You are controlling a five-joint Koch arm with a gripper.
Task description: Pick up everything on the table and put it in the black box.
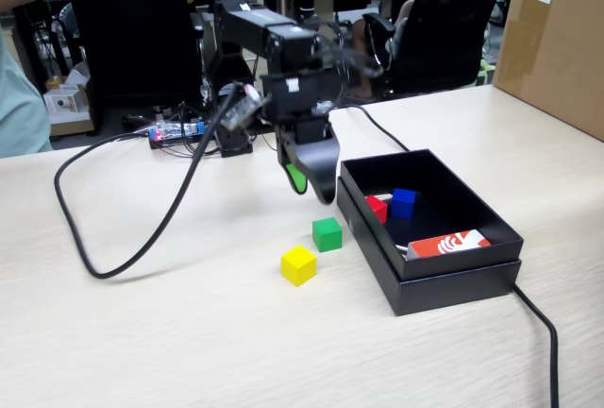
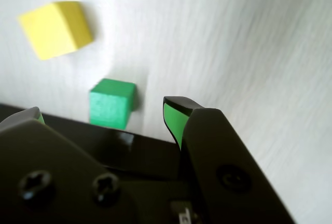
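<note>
- Beige wood-grain table (image 1: pixel 142 332) is carrying everything here; in the wrist view (image 2: pixel 249 42) its grain is showing pale and slightly blurred.
- The black box (image 1: pixel 444 280) is sitting at the right of the fixed view, its low walls nested in a lid.
- The red cube (image 1: pixel 377 208) and the blue cube (image 1: pixel 404 202) are lying inside the box, side by side near its left inner wall.
- An orange-red card with white logo (image 1: pixel 449 244) is lying in the box too, along its near wall.
- The green cube (image 1: pixel 327 233) is resting on the table just left of the box, apart from its wall; in the wrist view (image 2: pixel 111 103) it is sitting between the two finger lines, just beyond the gripper body.
- The yellow cube (image 1: pixel 298 264) is lying near the green one, a little closer to the camera in the fixed view; in the wrist view (image 2: pixel 56 29) it is appearing farther off at upper left, slightly blurred.
- The gripper (image 1: pixel 311 181) is hanging above the table, over the spot behind the green cube and beside the box's left corner.
- In the wrist view the gripper (image 2: pixel 101 112) is showing its jaws spread wide, with nothing between them; the green-lined fingertips (image 2: pixel 174 117) are touching no cube.
- A thick black cable (image 1: pixel 123 257) is looping over the table at the left.
- A brown cardboard carton (image 1: pixel 557 40) is standing at the far right.
</note>
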